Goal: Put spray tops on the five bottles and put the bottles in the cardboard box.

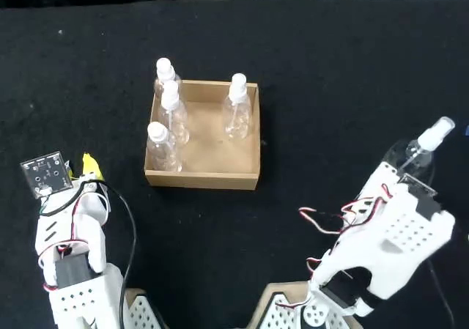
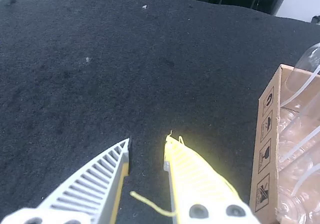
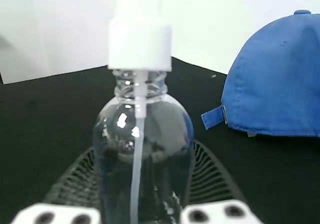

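1. My right tool (image 1: 403, 169) gripped the fifth bottle (image 1: 419, 149), spray top on, at 3 o'clock from the cardboard box (image 1: 204, 180); I judged it ready for carrying.
2. My left tool (image 2: 147, 143) sat slightly parted and empty at the box's 8 o'clock.
3. Four capped bottles (image 1: 170, 116) lined the box's 9 and 1 o'clock; the 5 o'clock corner lay free, across open tabletop (image 1: 322, 87).

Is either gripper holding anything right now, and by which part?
The right gripper holds a clear plastic bottle with a white spray top, clamped around its round body below the neck. The left gripper is open and empty.
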